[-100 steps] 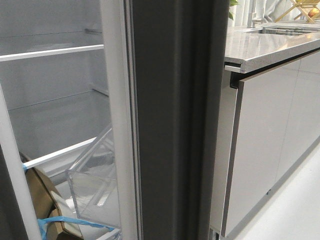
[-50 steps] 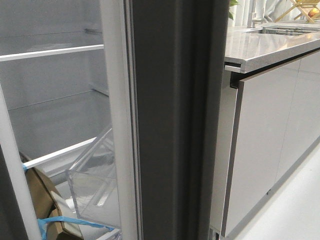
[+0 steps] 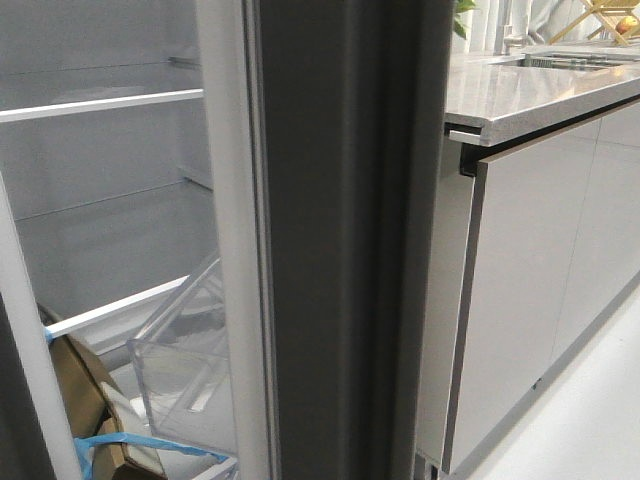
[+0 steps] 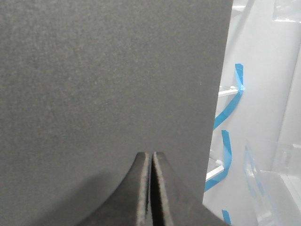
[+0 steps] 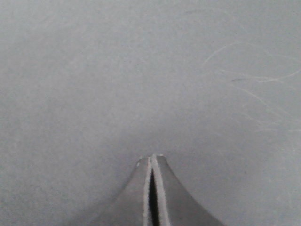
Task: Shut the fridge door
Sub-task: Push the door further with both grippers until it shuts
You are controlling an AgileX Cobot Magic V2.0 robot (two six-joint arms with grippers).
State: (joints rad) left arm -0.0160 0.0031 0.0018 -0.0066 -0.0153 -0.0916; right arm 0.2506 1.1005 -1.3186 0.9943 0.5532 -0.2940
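Observation:
The fridge door [image 3: 340, 250] stands edge-on in the front view, its dark grey edge filling the middle, with the white lining and gasket strip [image 3: 235, 250] on its left. The fridge inside shows left of it. In the left wrist view my left gripper [image 4: 151, 154] is shut and empty, its tips against the door's matte dark grey outer face [image 4: 103, 75]. In the right wrist view my right gripper [image 5: 152, 157] is shut and empty, its tips against a plain grey face [image 5: 150, 70]. Neither gripper shows in the front view.
Inside the fridge are white shelves [image 3: 100, 103], a clear plastic bin [image 3: 185, 370] and a brown package with blue tape [image 3: 90, 420]. Glossy light-grey cabinet fronts [image 3: 530, 270] under a stone countertop [image 3: 540, 90] stand at the right. Blue tape strips [image 4: 230, 108] show beyond the door's edge.
The door's edge and gasket strip have shifted slightly left in the front view, covering a little more of the fridge inside. Both grippers stay out of the front view.

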